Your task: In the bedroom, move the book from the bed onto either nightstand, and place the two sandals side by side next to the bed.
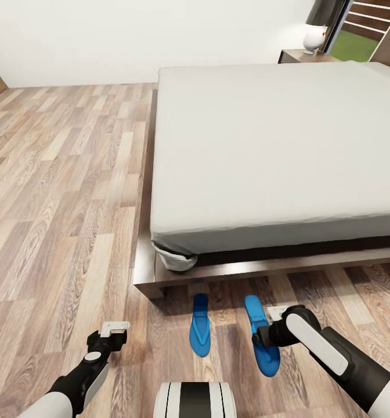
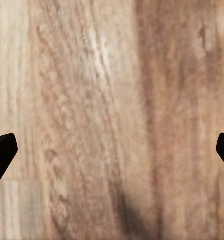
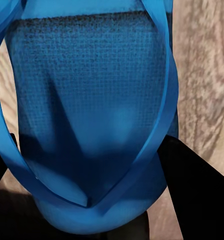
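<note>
Setting sandal [image 1: 262,337] near bed [image 1: 276,145], right gripper [image 1: 274,321] closed round its toe end.
Light, floppy; best held by sole edge. Left gripper [image 1: 115,331] open, empty.

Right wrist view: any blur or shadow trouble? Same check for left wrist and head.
Right wrist view: the blue sandal fills most of it, weave texture sharp up top, a dark shadow falling across its lower half. Left wrist view: the wood floor is soft and blurred, with a dark smear low down. Head view: even light, soft shadow under the bed frame, mild compression fuzz.
</note>
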Controlling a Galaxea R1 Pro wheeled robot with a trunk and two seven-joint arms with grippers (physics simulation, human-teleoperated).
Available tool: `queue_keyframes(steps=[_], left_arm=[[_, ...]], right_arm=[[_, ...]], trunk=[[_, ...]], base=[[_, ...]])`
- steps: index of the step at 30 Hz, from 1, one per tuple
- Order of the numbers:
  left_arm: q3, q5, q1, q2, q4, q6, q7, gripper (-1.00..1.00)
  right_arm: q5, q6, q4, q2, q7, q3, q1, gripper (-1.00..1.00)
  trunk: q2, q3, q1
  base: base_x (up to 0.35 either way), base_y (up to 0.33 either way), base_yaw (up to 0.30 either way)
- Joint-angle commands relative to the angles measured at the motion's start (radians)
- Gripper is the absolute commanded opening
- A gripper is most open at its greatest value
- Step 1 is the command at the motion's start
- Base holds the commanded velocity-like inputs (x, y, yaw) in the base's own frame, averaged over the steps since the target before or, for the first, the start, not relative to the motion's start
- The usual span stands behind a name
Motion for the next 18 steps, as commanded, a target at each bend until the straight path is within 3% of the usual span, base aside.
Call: queue_keyframes(steps=[1,11,14,18], left_arm=[[-0.008,0.007,0.000,0.001,0.001,-0.003,0.006,1.00],[-0.009,0.006,0.000,0.001,0.001,-0.003,0.008,1.00],[-0.009,0.006,0.000,0.001,0.001,-0.003,0.008,1.00],[-0.008,0.005,0.000,0.001,0.001,-0.002,0.007,1.00]], right_arm=[[-0.010,-0.001,0.000,-0.001,-0.012,0.003,-0.001,-1.00],[-0.010,-0.003,0.025,0.000,-0.012,0.003,-0.001,-1.00],[-0.009,-0.020,0.053,0.009,-0.012,0.000,-0.002,-1.00],[-0.005,-0.099,0.148,0.043,-0.012,-0.001,-0.002,-1.00]], trunk=[[0.000,-0.001,0.000],[0.000,-0.001,0.000],[0.000,-0.001,0.000],[0.000,-0.001,0.000]], base=[[0.000,0.000,0.000],[0.000,0.000,0.000],[0.000,0.000,0.000],[0.000,0.000,0.000]])
